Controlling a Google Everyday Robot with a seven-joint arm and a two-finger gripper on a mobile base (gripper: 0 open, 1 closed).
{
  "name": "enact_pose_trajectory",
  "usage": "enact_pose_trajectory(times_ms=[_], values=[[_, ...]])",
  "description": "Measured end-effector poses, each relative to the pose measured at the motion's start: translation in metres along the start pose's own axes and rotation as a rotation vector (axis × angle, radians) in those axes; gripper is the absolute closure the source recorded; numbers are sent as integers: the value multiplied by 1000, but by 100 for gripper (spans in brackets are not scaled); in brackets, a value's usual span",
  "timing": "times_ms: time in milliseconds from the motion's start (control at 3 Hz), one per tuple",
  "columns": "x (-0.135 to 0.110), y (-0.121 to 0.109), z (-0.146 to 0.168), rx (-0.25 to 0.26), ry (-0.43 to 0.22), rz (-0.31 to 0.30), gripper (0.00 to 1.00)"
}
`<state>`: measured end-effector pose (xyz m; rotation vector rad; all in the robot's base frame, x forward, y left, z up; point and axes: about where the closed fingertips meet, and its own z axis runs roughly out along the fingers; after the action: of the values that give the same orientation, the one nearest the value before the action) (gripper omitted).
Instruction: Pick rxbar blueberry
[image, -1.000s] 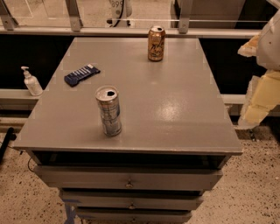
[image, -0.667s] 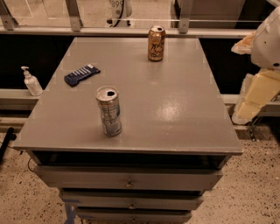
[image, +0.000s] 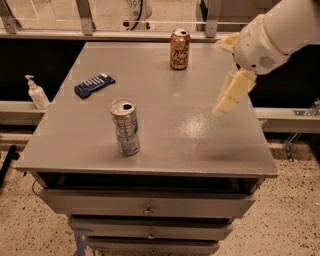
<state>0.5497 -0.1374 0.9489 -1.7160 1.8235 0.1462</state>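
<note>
The rxbar blueberry (image: 94, 85) is a small flat dark navy wrapper with white stripes. It lies on the grey table top (image: 165, 125) at the left, towards the back. My gripper (image: 224, 75) hangs over the right side of the table on a white arm. Its cream fingers (image: 234, 91) stand apart, open and empty. It is far to the right of the bar, with nothing between them at that height.
A silver-blue can (image: 125, 127) stands upright at the front left, in front of the bar. A brown can (image: 179, 48) stands at the back middle. A white pump bottle (image: 36, 93) sits on a ledge left of the table. Drawers lie below the front edge.
My arm and gripper have swung in from beyond the right edge to over the right side of the table. The bar and both cans have not moved.
</note>
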Motion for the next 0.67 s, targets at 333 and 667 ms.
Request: enact_pose_trajectory(times_ms=[333,667], values=[[-46,-29,56,-12,-186,12,0],[-46,-29,56,-12,-186,12,0]])
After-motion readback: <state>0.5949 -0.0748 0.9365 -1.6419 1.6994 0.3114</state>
